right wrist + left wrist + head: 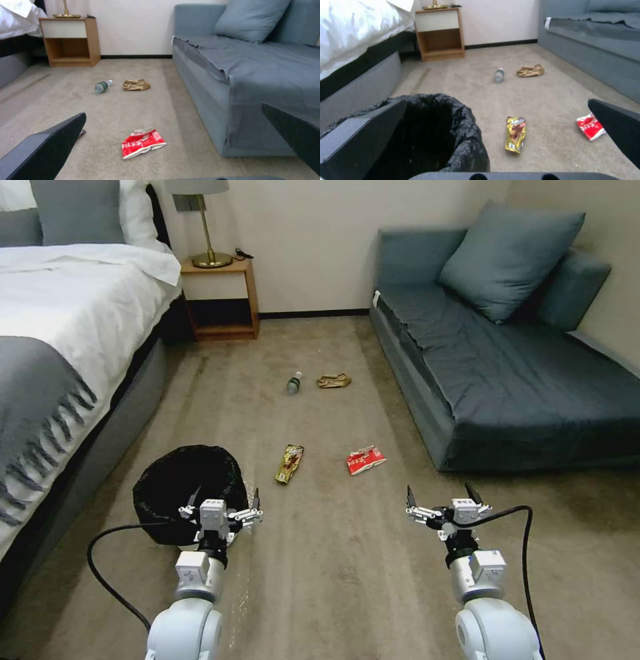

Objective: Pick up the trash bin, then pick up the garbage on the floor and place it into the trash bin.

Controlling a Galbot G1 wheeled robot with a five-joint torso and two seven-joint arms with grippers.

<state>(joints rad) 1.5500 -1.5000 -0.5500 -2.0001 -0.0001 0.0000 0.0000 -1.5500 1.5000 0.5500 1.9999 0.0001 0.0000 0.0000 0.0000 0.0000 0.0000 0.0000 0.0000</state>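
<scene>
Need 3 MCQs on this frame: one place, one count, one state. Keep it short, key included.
1. The trash bin stands nearest to:
A) the bed
B) the sofa
C) the nightstand

2. Litter pieces on the carpet:
A) two
B) four
C) six

3. The left claw is:
A) shut on the bin
B) open, holding nothing
C) shut on a wrapper

Key: 1 A, the bin sits beside the bed. 2 B: gold wrapper, red wrapper, bottle, paper bag. 3 B, its fingers spread apart over the bin's rim, gripping nothing; the right claw is open too.

1 round black-bagged trash bin (190, 483); 4 litter pcs: gold-brown snack wrapper (289, 463), red-white wrapper (365, 460), clear green-label bottle (294, 383), tan paper bag (334, 381).
</scene>
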